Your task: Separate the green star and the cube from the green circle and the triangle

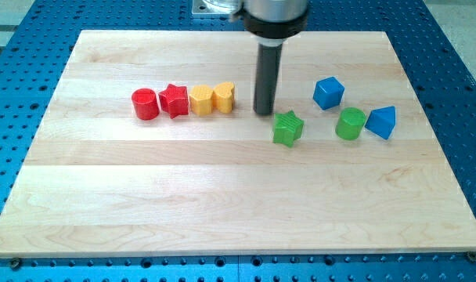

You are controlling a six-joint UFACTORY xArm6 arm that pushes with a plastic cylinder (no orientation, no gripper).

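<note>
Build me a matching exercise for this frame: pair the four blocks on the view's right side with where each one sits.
Things:
1. green star
2. blue cube
3. green circle
4. blue triangle

Places:
A. farthest toward the view's right
B. just below and right of my tip
C. between the star and the triangle
D. nearest the view's top of the four

Pairs: 1-B, 2-D, 3-C, 4-A
</note>
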